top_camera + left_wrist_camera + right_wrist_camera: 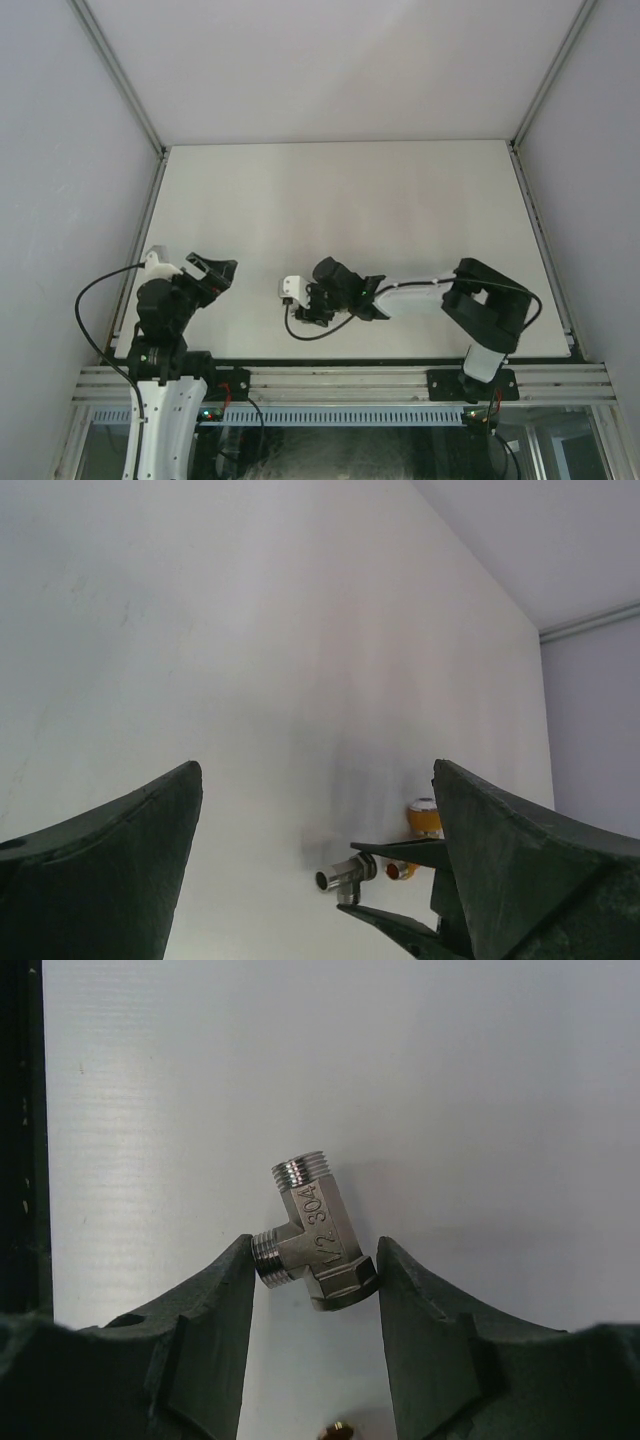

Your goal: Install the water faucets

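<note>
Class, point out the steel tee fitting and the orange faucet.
steel tee fitting (318, 1228): right wrist view, on its stamped body.
orange faucet (425, 818): left wrist view, on its round knob.

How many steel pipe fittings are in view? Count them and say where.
1. The steel tee fitting is held just above the white table, between the fingers of the right claw, both touching it. Others may be hidden under the arms.
</note>
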You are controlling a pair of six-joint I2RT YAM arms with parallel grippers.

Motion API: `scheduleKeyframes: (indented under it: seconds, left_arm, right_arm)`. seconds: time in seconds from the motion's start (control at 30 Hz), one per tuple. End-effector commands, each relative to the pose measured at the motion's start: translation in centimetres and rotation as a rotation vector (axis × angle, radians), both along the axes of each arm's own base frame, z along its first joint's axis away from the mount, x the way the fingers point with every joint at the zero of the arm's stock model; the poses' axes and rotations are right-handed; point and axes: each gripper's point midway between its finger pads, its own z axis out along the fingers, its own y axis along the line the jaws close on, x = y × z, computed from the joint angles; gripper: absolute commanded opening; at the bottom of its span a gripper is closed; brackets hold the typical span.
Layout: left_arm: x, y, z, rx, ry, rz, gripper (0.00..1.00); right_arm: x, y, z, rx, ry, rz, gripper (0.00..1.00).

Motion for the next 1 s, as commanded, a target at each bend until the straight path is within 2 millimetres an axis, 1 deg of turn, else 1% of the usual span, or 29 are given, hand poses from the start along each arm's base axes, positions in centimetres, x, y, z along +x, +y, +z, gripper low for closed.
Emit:
scheduleKeyframes:
  seconds: [0.0, 0.07, 0.17, 0.27, 0.37, 0.47, 0.6, 0.7, 0.73, 0.83, 0.9, 0.97]
  left_arm:
    - [0.6, -2.3, 1.0, -0.022, -0.07, -0.152, 1.0]
    - [0.8, -3.8, 1.9, -0.063, -0.129, -0.235, 1.0]
    - [0.2, -6.6, 3.5, -0.162, -0.221, -0.388, 1.0]
    - [-0.8, -8.1, 4.8, -0.187, -0.286, -0.464, 1.0]
    - [-1.9, -9.6, 5.9, -0.204, -0.323, -0.525, 1.0]
    - [-2.5, -10.8, 6.2, -0.212, -0.318, -0.57, 1.0]
    - [-3.1, -13.0, 5.8, -0.177, -0.286, -0.658, 1.0]
    - [-3.7, -14.9, 5.6, -0.157, -0.262, -0.718, 0.99]
    - [-3.9, -15.4, 5.9, -0.163, -0.268, -0.73, 0.99]
    - [-4.5, -16.7, 7.6, -0.22, -0.335, -0.769, 0.99]
    - [-4.9, -17.3, 8.2, -0.237, -0.352, -0.79, 0.99]
    - [-5.0, -17.7, 8.1, -0.234, -0.347, -0.801, 0.99]
  right_arm:
    - [2.4, 1.3, 8.9, 0.297, -0.18, -0.114, 0.02]
    - [2.4, 0.4, 10.6, 0.339, -0.213, -0.142, 0.0]
    - [2.3, -1.1, 12.4, 0.386, -0.262, -0.171, 0.0]
    - [1.8, -2.3, 14.3, 0.435, -0.301, -0.19, 0.0]
    - [1.0, -3.0, 16.0, 0.481, -0.339, -0.198, 0.0]
    - [0.1, -3.5, 17.5, 0.506, -0.372, -0.194, 0.0]
    - [-0.9, -3.6, 19.2, 0.544, -0.386, -0.182, 0.0]
    - [-1.5, -3.7, 20.0, 0.565, -0.398, -0.175, 0.0]
    - [-1.7, -3.7, 20.2, 0.565, -0.404, -0.172, 0.0]
    - [-2.0, -3.8, 20.4, 0.563, -0.418, -0.174, 0.0]
    - [-2.2, -3.9, 20.5, 0.562, -0.425, -0.176, 0.0]
    - [-2.3, -3.9, 20.7, 0.567, -0.427, -0.179, 0.0]
